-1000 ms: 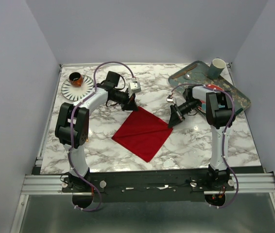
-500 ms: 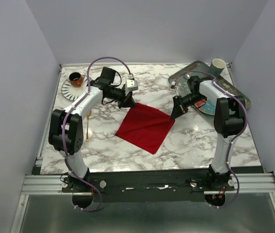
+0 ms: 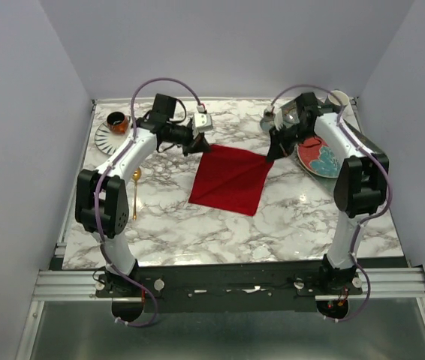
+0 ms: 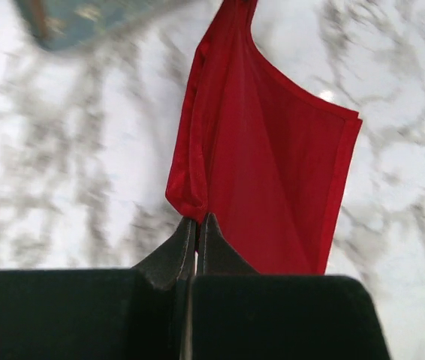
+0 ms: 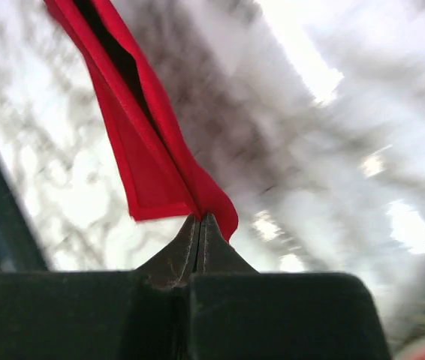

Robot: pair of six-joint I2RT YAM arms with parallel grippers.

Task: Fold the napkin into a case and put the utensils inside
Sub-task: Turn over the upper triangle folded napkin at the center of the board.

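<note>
The red napkin [image 3: 230, 178] hangs open over the marble table, its far edge lifted between the two grippers. My left gripper [image 3: 201, 147] is shut on the napkin's far left corner; the left wrist view shows the cloth [image 4: 265, 165] pinched at the fingertips [image 4: 197, 223]. My right gripper [image 3: 270, 155] is shut on the far right corner; the cloth [image 5: 152, 165] hangs from the fingertips [image 5: 200, 220] in the right wrist view. A gold spoon [image 3: 135, 180] lies on the table at the left. The silver fork is not in sight.
A white striped plate [image 3: 107, 137] with a small brown cup [image 3: 116, 121] stands at the back left. A round red patterned plate [image 3: 321, 157] lies on a green tray [image 3: 359, 135] at the back right, with a pale cup [image 3: 338, 99] behind it.
Both grippers have carried the napkin's two corners away from the arm bases toward the back of the table, dragging the cloth from a diamond into a squarer shape. The right arm uncovered the patterned plate.
</note>
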